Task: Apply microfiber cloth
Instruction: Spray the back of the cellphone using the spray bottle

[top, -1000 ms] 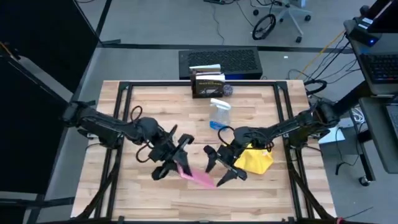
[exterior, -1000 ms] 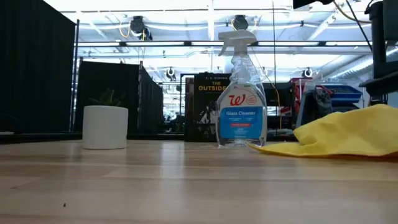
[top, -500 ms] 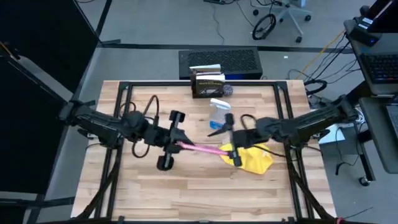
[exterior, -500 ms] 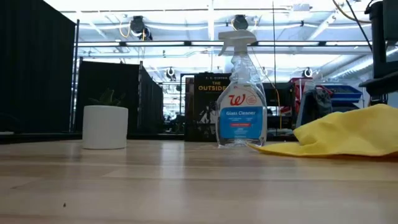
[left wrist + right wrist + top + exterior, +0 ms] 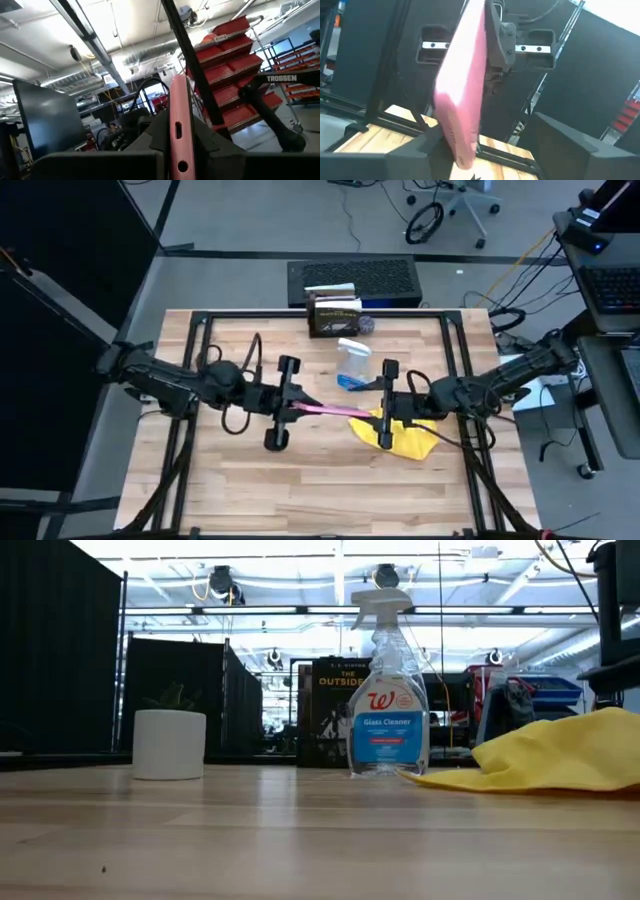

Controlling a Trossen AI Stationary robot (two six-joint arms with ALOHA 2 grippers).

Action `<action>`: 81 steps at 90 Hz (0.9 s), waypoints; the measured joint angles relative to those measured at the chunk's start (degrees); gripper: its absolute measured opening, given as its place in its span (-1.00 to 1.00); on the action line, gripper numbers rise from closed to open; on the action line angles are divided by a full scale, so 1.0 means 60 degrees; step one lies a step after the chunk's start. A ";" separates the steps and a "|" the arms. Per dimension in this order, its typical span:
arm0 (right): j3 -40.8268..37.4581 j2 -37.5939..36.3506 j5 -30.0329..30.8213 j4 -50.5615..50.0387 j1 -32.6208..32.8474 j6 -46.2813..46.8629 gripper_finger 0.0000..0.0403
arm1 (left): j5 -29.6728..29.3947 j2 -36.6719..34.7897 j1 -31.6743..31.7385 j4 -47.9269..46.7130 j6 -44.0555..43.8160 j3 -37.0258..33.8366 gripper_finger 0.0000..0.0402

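Observation:
The yellow microfiber cloth (image 5: pixel 408 437) (image 5: pixel 560 755) lies crumpled on the wooden table at the right, with nothing holding it. A pink phone (image 5: pixel 335 411) hangs level above the table between the two arms. My left gripper (image 5: pixel 300 408) is shut on its left end. My right gripper (image 5: pixel 376 412) stands open just above the cloth's left part. The phone's right end (image 5: pixel 462 145) reaches in between the right gripper's spread fingers. Whether that end touches a finger I cannot tell. My left gripper pinches the phone's two flat faces (image 5: pixel 176 107) between its fingers, at the left end. The fingers come level from the table's left and lie along the phone. The phone is lifted clear of the table, set on edge, its free end pointing toward the right arm.
A clear spray bottle (image 5: pixel 352 363) (image 5: pixel 388 690) with a blue label stands just beyond the phone. A dark book box (image 5: pixel 333 315) sits at the far edge, and a white pot (image 5: pixel 169 743) shows in the low view. Black frame rails (image 5: pixel 196 370) border the table.
Both grippers have risen and drawn back from the near edge toward the table's middle, turning level and facing each other. The phone, earlier slanting down toward the near edge in my left gripper, now lies level, its free end pointing into my right gripper.

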 joint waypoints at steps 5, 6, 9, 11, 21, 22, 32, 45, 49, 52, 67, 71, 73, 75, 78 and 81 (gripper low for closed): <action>-0.0004 0.0000 -0.0007 -0.0030 0.0000 -0.0030 -0.37 | -0.0059 -0.0007 0.0007 -0.0075 0.0028 0.0000 -0.93; -0.0004 0.0000 -0.0005 -0.0035 0.0000 -0.0032 -0.41 | -0.0076 -0.0009 0.0010 -0.0086 0.0031 0.0001 -0.93; -0.0006 0.0000 -0.0006 -0.0065 0.0000 -0.0033 -0.56 | -0.0129 -0.0012 0.0015 -0.0114 0.0042 0.0007 -0.93; -0.0007 0.0000 -0.0007 -0.0086 0.0000 -0.0036 -0.66 | -0.0158 -0.0015 0.0018 -0.0128 0.0052 0.0007 -0.93; -0.0007 0.0004 0.0068 -0.0241 0.0000 -0.0230 -0.91 | -0.0227 -0.0015 0.0017 -0.0266 0.0046 0.0007 -0.90; -0.0007 0.0004 0.0075 -0.0253 0.0000 -0.0248 -0.91 | -0.0247 -0.0017 0.0016 -0.0294 0.0028 0.0009 -0.90; -0.0007 0.0004 0.0587 -0.0512 0.0035 -0.0489 -0.90 | -0.0980 -0.0029 -0.0010 -0.0626 -0.0379 0.0011 -0.80; -0.0007 -0.0028 0.2357 -0.0902 0.0268 -0.1391 -0.92 | -0.2603 -0.0011 -0.0014 -0.1096 -0.0452 0.0008 -0.65; -0.0007 -0.0043 0.2914 -0.1069 0.0360 -0.1643 -0.92 | -0.3148 0.0003 -0.0013 -0.1236 -0.0399 0.0001 -0.60; -0.0007 -0.0044 0.3302 -0.1187 0.0413 -0.1783 -0.92 | -0.3552 0.0015 -0.0013 -0.1296 -0.0389 -0.0015 -0.56; 0.0040 -0.0058 0.4975 -0.1737 0.0601 -0.2528 -0.92 | -0.4910 -0.0022 0.0043 -0.1663 -0.0437 -0.0040 -0.31; 0.0047 -0.0058 0.5442 -0.1842 0.0642 -0.2679 -0.92 | -0.5284 -0.0022 0.0054 -0.1713 -0.0437 -0.0040 -0.24; 0.0044 -0.0058 0.5664 -0.1900 0.0661 -0.2763 -0.92 | -0.5538 -0.0026 0.0056 -0.1717 -0.0425 -0.0040 -0.21; 0.0040 -0.0058 0.5840 -0.1932 0.0682 -0.2848 -0.92 | -0.5739 -0.0028 0.0056 -0.1726 -0.0401 -0.0040 -0.19; 0.0036 -0.0055 0.5985 -0.1949 0.0688 -0.2976 -0.92 | -0.5999 -0.0051 0.0058 -0.1779 -0.0334 -0.0040 -0.16; 0.0030 -0.0055 0.6079 -0.1934 0.0694 -0.3122 -0.92 | -0.6248 -0.0070 0.0096 -0.1851 -0.0172 -0.0035 -0.13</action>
